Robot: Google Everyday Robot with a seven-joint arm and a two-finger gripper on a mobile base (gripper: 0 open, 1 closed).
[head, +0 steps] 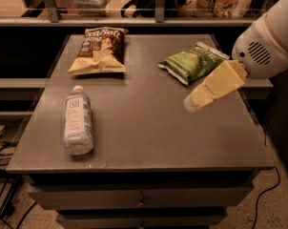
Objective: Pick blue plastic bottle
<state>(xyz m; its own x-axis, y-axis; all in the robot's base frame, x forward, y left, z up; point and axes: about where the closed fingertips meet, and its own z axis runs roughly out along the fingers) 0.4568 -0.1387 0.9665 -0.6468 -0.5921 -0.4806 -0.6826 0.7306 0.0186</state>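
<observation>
Your gripper is over the right half of the table, coming in from the right and angled down-left off the white arm housing. It's carrying nothing, and I can't tell from this view whether it's open or closed, so check that yourself. Closest thing to it is the green chip bag, just on its far side. It looks clear of the bag, not touching. Further out, the brown chip bag sits far-left on the table. Neither bag is your target. The blue plastic bottle is on the left side, toward the near edge. It's lying on its side with the white cap pointing far and the base close to the front lip, and nothing is touching it. The bottle is well apart from the gripper, with most of the tabletop's width between them. My read on progress: early approach only, with no contact, no grasp and no lift yet. What's left is to traverse left across bare table, line the jaws up across the bottle's body, descend, close and lift. It's round and lying flat, so expect it to roll if you nudge it off-centre.
</observation>
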